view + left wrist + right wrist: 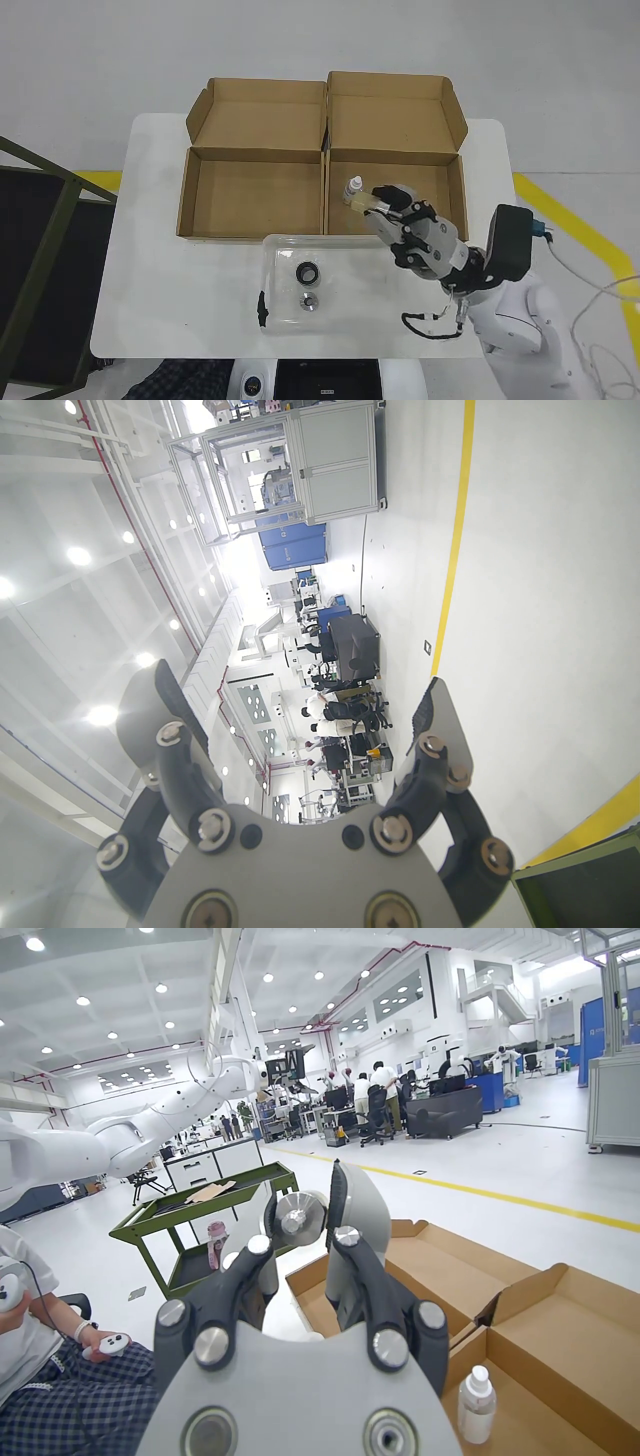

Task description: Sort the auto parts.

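Observation:
My right gripper (302, 1208) is shut on a round silver metal part (295, 1222), held in the air above the right cardboard box (430, 185). In the top view this gripper (385, 197) hangs beside a small white spray bottle (353, 190) that stands in that box. The bottle (476, 1403) shows upright in the right wrist view. A clear tray (345, 300) near the table's front holds a black ring part (309, 272) and a small silver part (309, 303). My left gripper (300, 675) is open and empty, raised off the table and pointing into the room.
The left cardboard box (250, 195) lies open with its flap up. A black piece (262, 308) sits at the tray's left edge. A green cart (40, 230) stands left of the white table (160, 250).

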Available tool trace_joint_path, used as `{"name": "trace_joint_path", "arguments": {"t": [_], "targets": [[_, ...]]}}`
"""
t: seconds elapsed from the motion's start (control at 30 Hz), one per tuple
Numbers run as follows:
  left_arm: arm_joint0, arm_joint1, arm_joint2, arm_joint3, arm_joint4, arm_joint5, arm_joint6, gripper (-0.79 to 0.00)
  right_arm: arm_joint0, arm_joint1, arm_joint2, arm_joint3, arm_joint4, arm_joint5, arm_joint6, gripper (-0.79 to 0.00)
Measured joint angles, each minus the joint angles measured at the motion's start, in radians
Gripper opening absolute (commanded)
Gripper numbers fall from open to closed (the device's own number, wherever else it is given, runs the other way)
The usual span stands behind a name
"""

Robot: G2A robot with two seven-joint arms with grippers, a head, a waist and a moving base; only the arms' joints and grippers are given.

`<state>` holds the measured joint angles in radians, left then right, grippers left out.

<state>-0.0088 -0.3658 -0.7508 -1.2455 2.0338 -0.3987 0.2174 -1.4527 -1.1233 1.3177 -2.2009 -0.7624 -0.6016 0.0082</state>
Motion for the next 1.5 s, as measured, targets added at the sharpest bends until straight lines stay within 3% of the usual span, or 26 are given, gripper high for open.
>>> {"name": "trace_joint_path", "arguments": {"t": [0.47, 0.87, 1.2, 1.5], "targets": [[0.000, 0.000, 0.000, 0.000, 0.000, 0.000, 0.000, 0.000, -0.004, 0.000, -0.008, 0.027, -0.088, -0.011, 0.037, -0.785], [0.000, 0.000, 0.000, 0.000, 0.000, 0.000, 0.000, 0.000, -0.030, 0.008, 0.018, 0.075, -0.163, 0.026, 0.145, -0.785], [0.000, 0.000, 0.000, 0.000, 0.000, 0.000, 0.000, 0.000, -0.042, 0.018, 0.076, 0.144, -0.190, 0.079, 0.265, -0.785], [0.000, 0.000, 0.000, 0.000, 0.000, 0.000, 0.000, 0.000, 0.042, 0.020, 0.059, 0.243, -0.190, 0.128, 0.434, -0.785]]}}
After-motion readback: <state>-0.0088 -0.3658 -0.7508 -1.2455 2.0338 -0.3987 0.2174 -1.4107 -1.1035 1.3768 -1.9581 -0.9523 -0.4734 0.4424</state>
